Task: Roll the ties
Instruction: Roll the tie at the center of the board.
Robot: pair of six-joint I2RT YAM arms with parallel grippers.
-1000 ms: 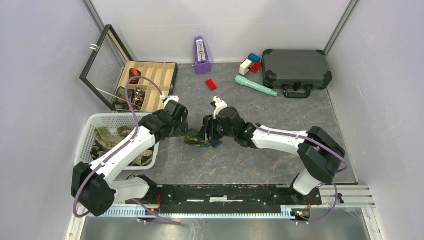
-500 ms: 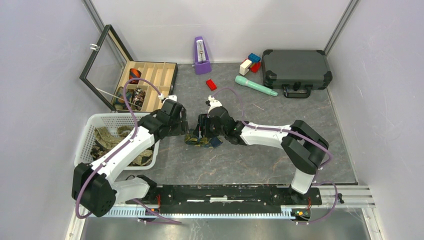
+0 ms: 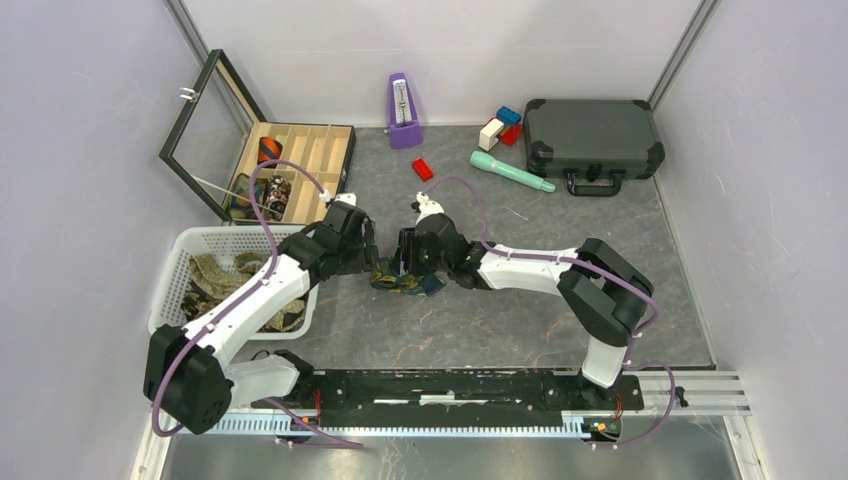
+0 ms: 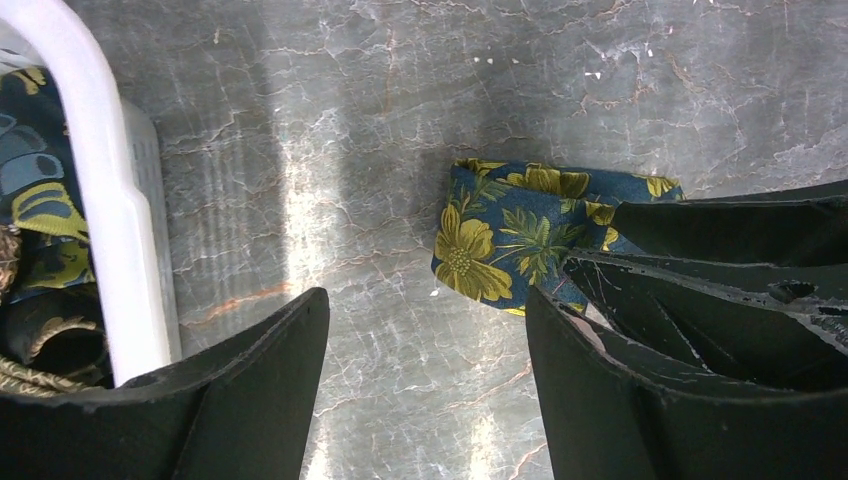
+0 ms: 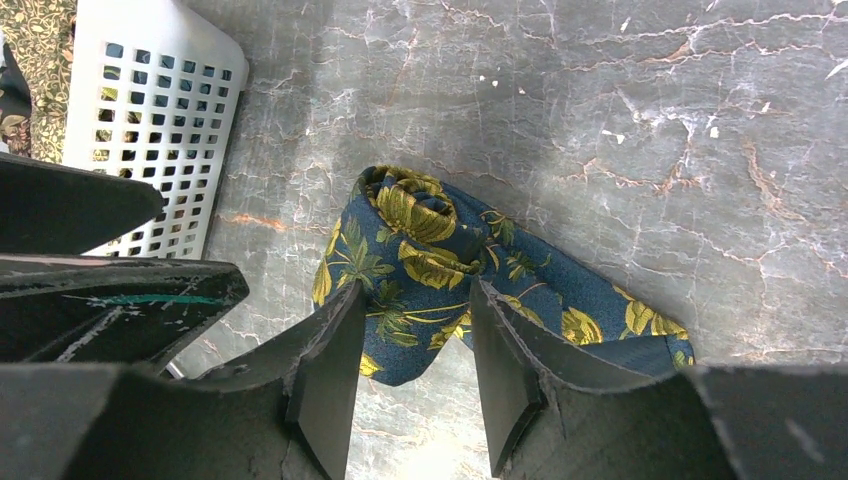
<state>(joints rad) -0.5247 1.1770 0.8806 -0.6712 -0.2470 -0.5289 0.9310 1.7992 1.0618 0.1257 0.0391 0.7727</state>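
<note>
A navy tie with yellow flowers (image 3: 410, 284) lies on the grey table between the two arms. One end is rolled into a small coil (image 5: 415, 212); the rest trails to the right. My right gripper (image 5: 418, 290) is open by a narrow gap, its fingertips set on the fabric just behind the coil, and it shows in the top view (image 3: 402, 262). My left gripper (image 4: 425, 300) is wide open and empty over bare table, left of the tie (image 4: 505, 235); it shows in the top view (image 3: 372, 260) too. More ties (image 3: 215, 280) lie in the white basket.
The white basket (image 3: 172, 275) stands at the left, close to the left gripper (image 4: 100, 200). A wooden box with an open glass lid (image 3: 290, 160) is behind it. A purple metronome (image 3: 403, 100), red block (image 3: 423, 169), teal tool (image 3: 510, 170), coloured blocks (image 3: 502, 125) and dark case (image 3: 592, 135) stand at the back.
The right arm's elbow has swung left and its gripper has shifted a little left onto the tie. The left gripper has edged slightly back. The tie has hardly moved.
</note>
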